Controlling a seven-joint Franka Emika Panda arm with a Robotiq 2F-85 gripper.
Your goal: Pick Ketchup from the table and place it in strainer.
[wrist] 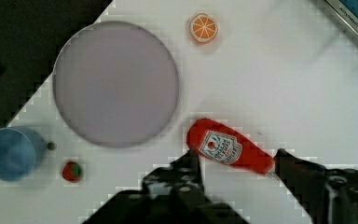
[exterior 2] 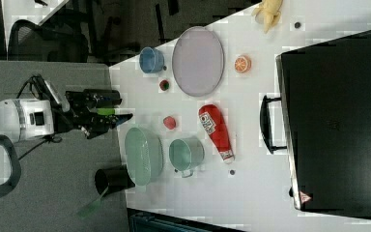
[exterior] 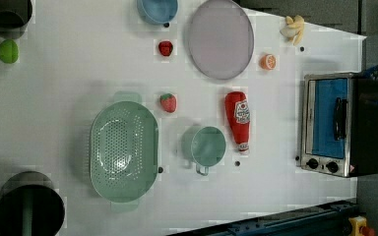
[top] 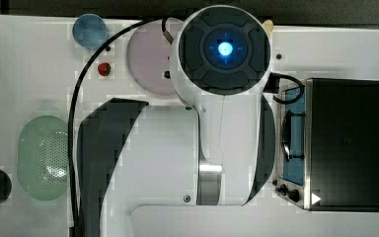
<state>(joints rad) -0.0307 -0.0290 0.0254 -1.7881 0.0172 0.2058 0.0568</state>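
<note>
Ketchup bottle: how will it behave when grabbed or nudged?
The Ketchup lies on its side on the table, so its rounded body may roll if nudged. It looks like smooth plastic: probably light, possibly slippery. It tapers toward the cap, so gripping the wide labelled part seems safer.

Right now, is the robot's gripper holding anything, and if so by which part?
Nothing is held. The open gripper hangs above the table, its fingers high above the small red ketchup bottle with the white label, which lies untouched on the white table.
</note>
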